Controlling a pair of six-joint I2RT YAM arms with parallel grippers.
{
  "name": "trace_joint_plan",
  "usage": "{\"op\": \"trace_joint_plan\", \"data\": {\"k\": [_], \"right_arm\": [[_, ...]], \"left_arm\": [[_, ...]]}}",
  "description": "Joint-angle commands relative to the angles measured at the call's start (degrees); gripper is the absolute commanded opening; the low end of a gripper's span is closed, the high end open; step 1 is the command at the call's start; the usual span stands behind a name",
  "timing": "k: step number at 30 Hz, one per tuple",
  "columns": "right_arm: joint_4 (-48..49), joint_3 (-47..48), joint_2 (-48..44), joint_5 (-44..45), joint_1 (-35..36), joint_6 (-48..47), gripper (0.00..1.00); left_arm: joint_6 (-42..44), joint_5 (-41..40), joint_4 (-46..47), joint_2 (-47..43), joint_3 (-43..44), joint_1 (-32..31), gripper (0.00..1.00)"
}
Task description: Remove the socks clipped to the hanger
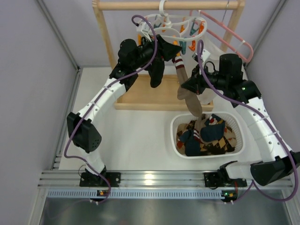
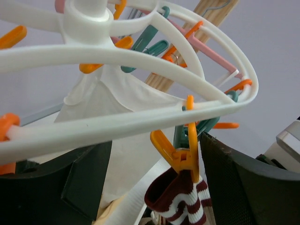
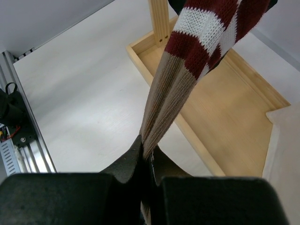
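The white ring hanger [image 1: 169,22] hangs from the wooden bar, with orange and teal clips dangling from it. An orange clip [image 2: 186,152] pinches the maroon-and-white striped cuff of a brown sock [image 2: 180,201]. My left gripper [image 2: 152,143] is open, its fingers [image 2: 243,183] standing either side of that clip without touching it. The brown sock [image 1: 182,75] runs down from the clip toward the basket. My right gripper [image 3: 146,150] is shut on the sock's ribbed brown leg [image 3: 164,108], below the striped cuff. A black sock [image 1: 156,75] hangs beside my left gripper [image 1: 164,47].
The wooden rack's base tray [image 1: 140,98] lies under the hanger. A pink wire hanger [image 1: 229,35] and a white mesh bag [image 1: 212,50] hang at the right. A white basket [image 1: 174,126] at front right holds several socks.
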Motion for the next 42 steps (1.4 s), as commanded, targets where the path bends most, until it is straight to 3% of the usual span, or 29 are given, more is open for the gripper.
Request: {"op": "trace_joint_plan", "data": {"k": [1, 5, 7, 11, 12, 18, 20, 21, 22, 24, 25, 26, 27, 28, 29, 33, 39, 42], "right_arm": [[0.76, -0.27, 0.47, -2.66, -0.83, 0.1, 0.0], [1.46, -0.71, 0.38, -3.19, -0.83, 0.54, 0.0], [1.64, -0.71, 0.38, -3.45, -0.91, 0.8, 0.0], [1.81, -0.89, 0.65, -3.37, -0.83, 1.07, 0.0], [2.07, -0.97, 0.65, -3.37, -0.91, 1.16, 0.0], [3.57, -2.11, -0.32, -3.02, -0.83, 2.39, 0.0], [3.83, -3.52, -1.37, -2.58, -0.83, 2.91, 0.0], [3.92, -4.13, -2.42, -1.79, -0.83, 3.26, 0.0], [4.01, -5.71, -3.04, 0.56, -0.91, 3.53, 0.0], [3.66, -7.82, -5.92, 4.78, -0.83, 5.02, 0.02], [3.75, -10.61, -7.08, 9.68, -0.83, 5.72, 0.02], [3.92, -12.21, -8.48, 11.73, -0.91, 7.12, 0.02], [4.71, -17.01, -12.76, 16.27, -0.83, 10.09, 0.02], [4.71, -18.71, -14.37, 16.32, -0.83, 10.12, 0.02], [5.15, -20.21, -15.95, 18.15, -0.91, 11.77, 0.02], [3.67, -24.61, -21.14, 21.06, -0.83, 14.33, 0.02], [1.64, -28.92, -27.47, 29.49, -0.83, 18.02, 0.0], [6.54, -34.44, -32.03, 32.57, -0.91, 22.41, 0.0]], "left_arm": [[-1.05, 2.14, 2.16, 1.67, 4.73, 1.08, 0.78], [-1.4, 3.11, 2.16, 3.34, 7.54, 1.26, 0.65], [-1.4, 2.94, 2.25, 3.61, 7.99, 1.26, 0.64], [-1.22, 2.93, 2.16, 3.52, 7.99, 1.26, 0.45], [-1.22, 2.93, 2.16, 3.61, 7.9, 1.34, 0.33], [-1.14, 2.67, 2.16, 3.25, 6.76, 1.34, 0.1], [-1.05, 2.93, 2.16, 2.91, 5.89, 1.34, 0.1], [-0.96, 2.67, 2.25, 2.64, 5.44, 1.26, 0.11], [-0.79, 2.58, 2.16, 2.29, 4.83, 1.34, 0.23], [-0.52, 1.71, 2.16, 0.8, 2.02, 1.26, 0.36], [-0.08, 1.27, 2.25, 0.19, 0.88, 1.34, 0.53], [0.27, 1.09, 2.16, -1.04, -1.39, 1.34, 0.6], [1.32, 0.74, 2.16, -2.97, -4.46, 1.26, 0.72], [1.76, 0.74, 2.16, -2.98, -4.49, 1.26, 0.73], [2.11, 0.3, 2.07, -4.72, -6.93, 1.34, 0.81], [3.7, -1.98, 2.07, -9.91, -13.27, 1.26, 0.98], [4.75, -5.67, 1.99, -20.18, -25.46, 1.26, 0.98], [4.4, -9.26, 0.06, -26.0, -32.43, 1.26, 0.98]]}}
